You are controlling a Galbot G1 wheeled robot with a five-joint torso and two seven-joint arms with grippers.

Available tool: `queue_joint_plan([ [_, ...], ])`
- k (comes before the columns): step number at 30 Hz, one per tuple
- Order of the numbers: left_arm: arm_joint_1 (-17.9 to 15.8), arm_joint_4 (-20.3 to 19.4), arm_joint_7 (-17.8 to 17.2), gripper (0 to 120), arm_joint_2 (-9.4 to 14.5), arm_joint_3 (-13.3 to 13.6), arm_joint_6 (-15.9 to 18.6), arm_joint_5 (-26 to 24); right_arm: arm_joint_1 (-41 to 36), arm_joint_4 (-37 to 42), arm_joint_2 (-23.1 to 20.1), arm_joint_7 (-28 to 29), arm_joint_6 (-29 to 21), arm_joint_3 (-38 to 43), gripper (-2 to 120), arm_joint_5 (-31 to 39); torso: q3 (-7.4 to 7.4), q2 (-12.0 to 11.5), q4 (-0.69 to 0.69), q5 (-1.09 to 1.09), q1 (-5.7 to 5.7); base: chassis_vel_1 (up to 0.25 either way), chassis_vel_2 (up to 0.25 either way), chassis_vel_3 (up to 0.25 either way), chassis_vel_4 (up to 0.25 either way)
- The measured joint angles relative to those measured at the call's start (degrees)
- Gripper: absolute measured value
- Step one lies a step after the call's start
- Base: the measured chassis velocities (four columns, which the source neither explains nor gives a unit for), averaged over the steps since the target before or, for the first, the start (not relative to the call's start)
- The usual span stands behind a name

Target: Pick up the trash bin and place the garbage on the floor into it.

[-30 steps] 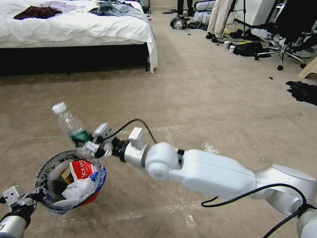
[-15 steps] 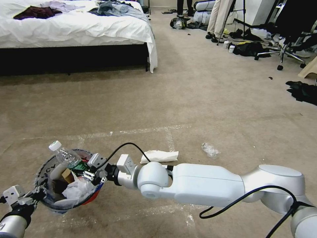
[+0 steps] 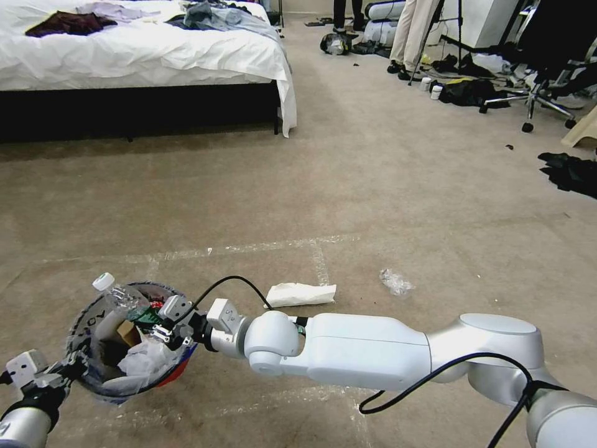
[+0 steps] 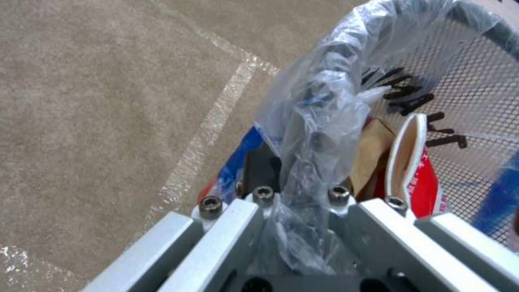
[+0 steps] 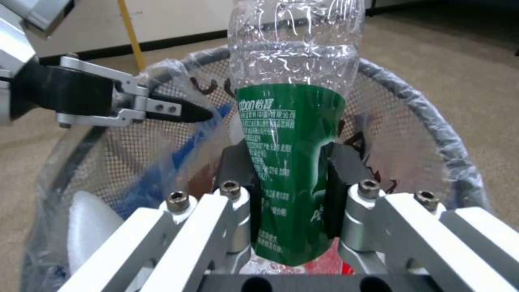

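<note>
The trash bin (image 3: 85,318), grey mesh with a clear lettered bag, hangs low at the left, and my left gripper (image 3: 70,363) is shut on its near rim. My right gripper (image 3: 159,318) reaches across over the bin's mouth, shut on a clear plastic bottle (image 3: 119,295) with a green label. The bottle tilts up and left, its lower end inside the bin. In the right wrist view both pads clamp the bottle (image 5: 292,134) above the bin (image 5: 432,117), with the left gripper (image 5: 186,112) on the rim. A red wrapper (image 4: 424,182) and brown paper (image 4: 373,156) lie inside.
On the carpet a white slipper (image 3: 302,294) lies just beyond my right forearm, and clear wrap (image 3: 395,282) sits further right. A bed (image 3: 143,56) stands at the back left. Dark clothes (image 3: 569,171), an office chair (image 3: 547,93) and clutter are at the back right.
My right arm has come down and toward me, lowering the bottle from above the bin into its mouth. The white slipper behind the arm has come into sight. The bin has stayed put.
</note>
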Motion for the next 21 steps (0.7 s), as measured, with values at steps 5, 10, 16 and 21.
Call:
queue_joint_plan([
  [5, 0.03, -0.01, 0.06, 1, -0.08, 0.08, -0.04, 0.04, -0.48, -0.72, 0.44, 0.28, 0.21, -0.12, 31, -0.38, 0.0, 0.0, 0.0, 0.0, 0.0, 0.0, 0.0, 0.0, 0.0],
  [10, 0.13, -0.08, 0.11, 1, -0.09, 0.05, -0.11, 0.03, -0.78, -1.76, 1.08, 0.48, 0.61, -0.23, 50, -0.73, 0.0, 0.0, 0.0, 0.0, 0.0, 0.0, 0.0, 0.0, 0.0],
  [16, 0.2, -0.18, 0.12, 1, -0.04, -0.06, -0.15, -0.09, -0.81, -1.85, 1.52, 0.68, 0.8, -0.21, 73, -0.85, 0.0, 0.0, 0.0, 0.0, 0.0, 0.0, 0.0, 0.0, 0.0],
  [21, 0.2, -0.18, 0.15, 1, -0.17, 0.08, -0.19, -0.05, -0.85, -1.78, 1.72, 0.94, 0.91, 0.17, 92, -0.93, 0.0, 0.0, 0.0, 0.0, 0.0, 0.0, 0.0, 0.0, 0.0],
])
